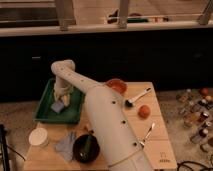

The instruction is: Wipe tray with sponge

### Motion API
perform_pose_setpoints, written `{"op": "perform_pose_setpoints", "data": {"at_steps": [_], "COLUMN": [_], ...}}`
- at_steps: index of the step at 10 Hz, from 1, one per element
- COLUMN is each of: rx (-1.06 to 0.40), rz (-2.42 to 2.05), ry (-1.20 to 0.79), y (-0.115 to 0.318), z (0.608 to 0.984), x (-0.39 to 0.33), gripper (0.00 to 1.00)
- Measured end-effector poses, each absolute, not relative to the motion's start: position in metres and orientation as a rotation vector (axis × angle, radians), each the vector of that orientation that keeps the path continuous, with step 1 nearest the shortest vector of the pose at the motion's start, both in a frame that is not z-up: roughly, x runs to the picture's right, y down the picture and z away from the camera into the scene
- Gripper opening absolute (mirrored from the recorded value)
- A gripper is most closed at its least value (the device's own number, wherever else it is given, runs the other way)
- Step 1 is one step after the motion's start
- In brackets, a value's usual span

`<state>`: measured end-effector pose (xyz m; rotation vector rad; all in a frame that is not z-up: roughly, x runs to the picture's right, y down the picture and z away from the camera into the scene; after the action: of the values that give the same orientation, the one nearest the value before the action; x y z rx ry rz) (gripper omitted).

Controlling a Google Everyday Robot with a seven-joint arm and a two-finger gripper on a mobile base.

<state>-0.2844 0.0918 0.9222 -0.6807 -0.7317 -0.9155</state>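
Observation:
A green tray sits at the left of the wooden table. A pale blue-grey sponge lies inside it, near its middle. My white arm reaches from the lower right across the table into the tray. My gripper points down at the sponge's far side, touching or just above it.
A red bowl, a brush, an orange and a spoon lie right of the arm. A white lidded cup, a grey cloth and a dark bowl sit at the front left. Bottles stand on the floor right.

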Motion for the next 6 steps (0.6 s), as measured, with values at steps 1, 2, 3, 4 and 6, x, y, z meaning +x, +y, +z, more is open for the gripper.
{"op": "perform_pose_setpoints", "data": {"at_steps": [1, 2, 3, 4, 6], "rx": [-0.683, -0.686, -0.698, -0.718, -0.745], "rz": [-0.935, -0.947, -0.958, -0.971, -0.958], "ry": [-0.748, -0.755, -0.752, -0.746, -0.725], "y": [0.099, 0.106, 0.112, 0.121, 0.126], "z": [0.914, 0.910, 0.908, 0.905, 0.905], "x": [-0.287, -0.288, -0.287, -0.286, -0.267], "gripper": [0.00, 0.00, 0.00, 0.00, 0.00]}}
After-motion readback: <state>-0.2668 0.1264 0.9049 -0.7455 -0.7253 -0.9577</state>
